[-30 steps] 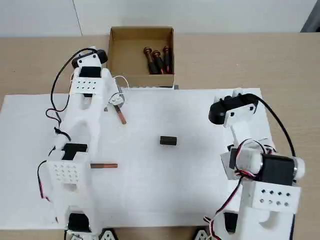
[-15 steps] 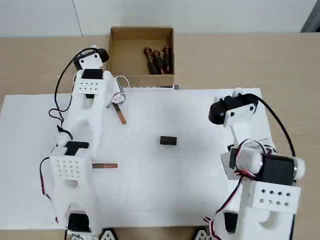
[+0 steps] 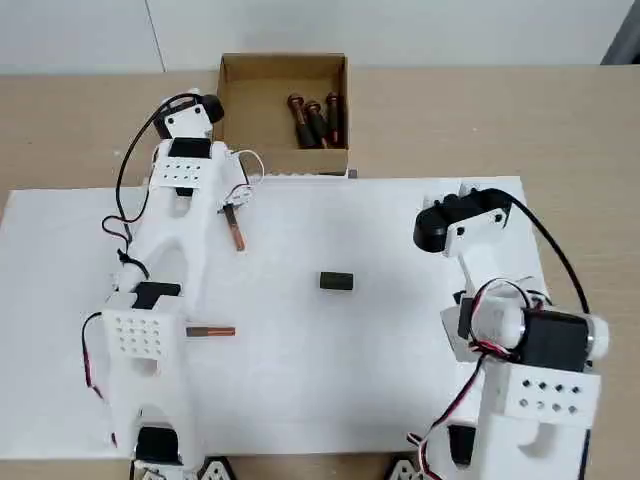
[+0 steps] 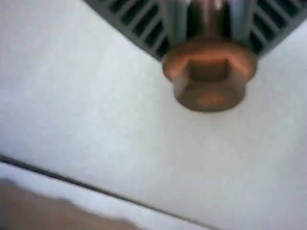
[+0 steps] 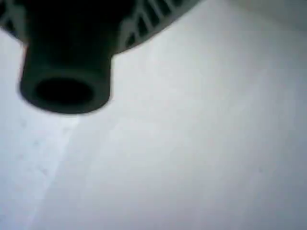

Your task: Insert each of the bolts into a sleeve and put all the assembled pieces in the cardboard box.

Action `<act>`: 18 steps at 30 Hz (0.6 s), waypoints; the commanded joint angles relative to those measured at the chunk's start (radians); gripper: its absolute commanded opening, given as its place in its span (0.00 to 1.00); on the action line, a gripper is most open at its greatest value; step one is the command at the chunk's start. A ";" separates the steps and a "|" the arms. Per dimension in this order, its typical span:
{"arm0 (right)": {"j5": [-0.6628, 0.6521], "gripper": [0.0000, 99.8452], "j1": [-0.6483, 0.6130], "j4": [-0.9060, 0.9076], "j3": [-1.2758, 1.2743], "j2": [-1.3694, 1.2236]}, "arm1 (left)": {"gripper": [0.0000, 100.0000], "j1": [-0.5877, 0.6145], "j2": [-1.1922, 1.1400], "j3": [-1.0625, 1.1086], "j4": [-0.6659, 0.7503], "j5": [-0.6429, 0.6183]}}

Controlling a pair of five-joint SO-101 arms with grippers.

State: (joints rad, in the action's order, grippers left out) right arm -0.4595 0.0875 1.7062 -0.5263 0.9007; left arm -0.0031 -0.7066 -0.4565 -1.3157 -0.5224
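- High view, left gripper: clamped on a copper-coloured held bolt, just off the front left corner of the cardboard box. The bolt's long axis runs roughly from the box side toward the arms' bases, slightly slanted.
- High view, right gripper: over the right side of the white mat, pointing toward the left arm. It is well apart from the held bolt, with the mat's middle between them.
- High view, remaining stock: a black loose sleeve lies flat mid-mat, long axis across the table. A loose bolt lies just beside the left arm's lower part, likewise crosswise. Three assembled pieces sit in the box's right half.
- Left wrist view: the held bolt turns its hex head to the camera, and the shank is pinched between ribbed fingers.
- Right wrist view: the right gripper is closed around a black held sleeve, open bore toward the camera, above the mat.
- Judgement: mating depends on lining the bolt's axis up with the sleeve's bore. Bolt and sleeve face each other from opposite sides of the mat, so both arms likely need to meet over its middle.
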 commanded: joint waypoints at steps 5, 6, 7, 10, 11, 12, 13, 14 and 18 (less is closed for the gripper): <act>-0.002 0.00 0.005 0.007 0.124 0.022 | 0.00 -0.048 0.137 -0.292 -0.278 0.015; -0.002 0.00 0.007 0.007 0.126 0.022 | 0.00 -0.054 0.153 -0.328 -0.302 0.035; -0.002 0.00 0.008 0.007 0.126 0.022 | 0.00 -0.060 0.164 -0.358 -0.328 0.054; 0.006 0.00 0.008 0.008 0.126 0.022 | 0.00 -0.071 0.201 -0.412 -0.385 0.078; 0.029 0.00 0.008 0.008 0.129 0.024 | 0.00 -0.071 0.209 -0.426 -0.397 0.081; 0.052 0.00 0.008 0.008 0.133 0.027 | 0.00 -0.072 0.219 -0.435 -0.410 0.083; 0.074 0.00 0.008 0.010 0.135 0.038 | 0.00 -0.072 0.232 -0.444 -0.423 0.083; 0.089 0.00 0.008 0.008 0.137 0.054 | 0.00 -0.072 0.247 -0.450 -0.434 0.083; 0.141 0.00 0.004 0.002 0.137 0.139 | 0.00 -0.071 0.333 -0.447 -0.437 0.084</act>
State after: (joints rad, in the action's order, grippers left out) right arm -0.3598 0.0875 1.7062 -0.4465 0.9851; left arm -0.0660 -0.4933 -0.8554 -1.7269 -0.4457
